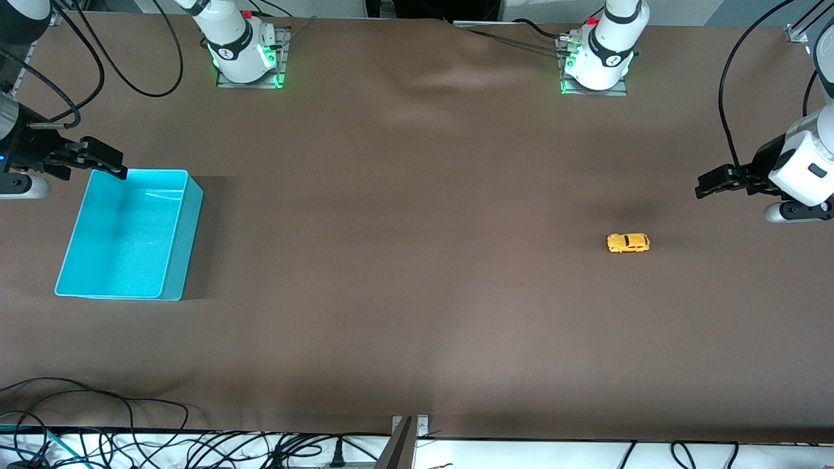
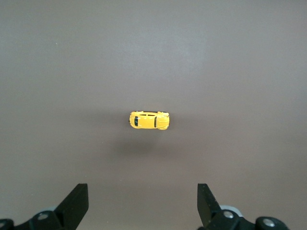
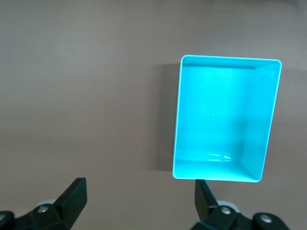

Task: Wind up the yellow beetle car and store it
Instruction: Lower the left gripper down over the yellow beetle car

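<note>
Off-task stuff here is pretty sparse. There's a turquoise bin (image 1: pixel 130 236) sitting on the bench (image 1: pixel 417 273) toward the right arm's end, closer to that end edge than to the middle. It's a plain rectangular open-top tub with nothing inside, just a bit of glare on its floor (image 3: pixel 223 115) (the walls look smooth and slightly rounded at the corners). The bench itself is covered in a brown matte sheet with a few soft wrinkles near the edge where the bases stand. Along the bench edge nearest the front camera there's a tangle of black cables (image 1: pixel 130 443) running over a white surface.
</note>
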Motion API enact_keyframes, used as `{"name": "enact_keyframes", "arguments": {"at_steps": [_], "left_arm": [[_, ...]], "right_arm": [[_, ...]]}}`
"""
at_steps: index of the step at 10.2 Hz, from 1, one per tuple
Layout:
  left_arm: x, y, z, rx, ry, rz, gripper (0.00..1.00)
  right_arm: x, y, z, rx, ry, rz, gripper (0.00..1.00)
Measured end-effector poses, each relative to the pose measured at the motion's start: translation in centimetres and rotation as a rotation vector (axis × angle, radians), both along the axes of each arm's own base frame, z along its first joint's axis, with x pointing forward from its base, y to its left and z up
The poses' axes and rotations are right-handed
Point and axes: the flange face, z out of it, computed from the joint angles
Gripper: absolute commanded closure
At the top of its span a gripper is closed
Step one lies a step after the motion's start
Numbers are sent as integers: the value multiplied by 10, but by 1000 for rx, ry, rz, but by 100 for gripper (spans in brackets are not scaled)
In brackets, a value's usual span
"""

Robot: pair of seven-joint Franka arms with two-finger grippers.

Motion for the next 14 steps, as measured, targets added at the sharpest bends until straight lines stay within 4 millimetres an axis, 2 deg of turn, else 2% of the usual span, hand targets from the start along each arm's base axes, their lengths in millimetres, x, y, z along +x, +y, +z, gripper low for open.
{"name": "enact_keyframes", "arguments": {"at_steps": [12,14], "left_arm": [[1,1,-5,0,10,1,0],[0,8,-11,1,25,33,0]], "right_arm": [[0,0,0,0,0,0,0],[0,0,0,0,0,0,0]]}}
